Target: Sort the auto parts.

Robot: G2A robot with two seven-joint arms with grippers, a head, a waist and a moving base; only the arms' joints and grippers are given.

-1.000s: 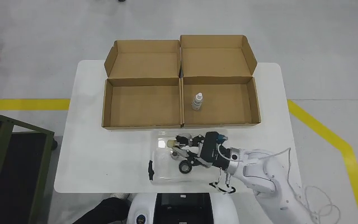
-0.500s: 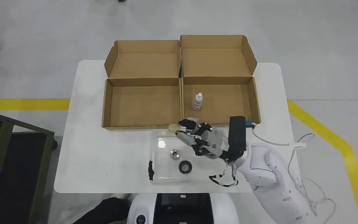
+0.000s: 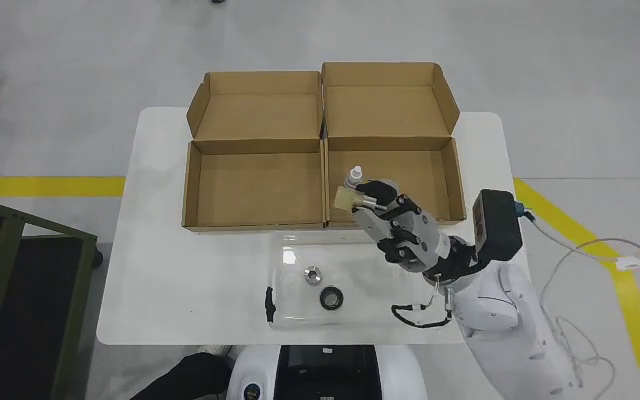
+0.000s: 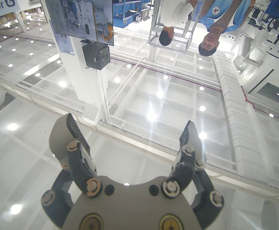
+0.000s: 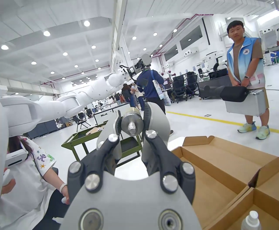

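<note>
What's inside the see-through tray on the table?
A small silver metal part and a black ring lie in the clear tray. The right arm covers the tray's far right corner, so anything there can't be seen.

White desk [image 3: 160, 290] stood on a grey floor [image 3: 90, 70], yellow floor line [image 3: 60, 186] ran out on both sides of it, dark green cart [image 3: 40, 300] sat near its left edge, wall screen [image 4: 80, 19] hung on a white pillar [image 4: 87, 74].
</note>
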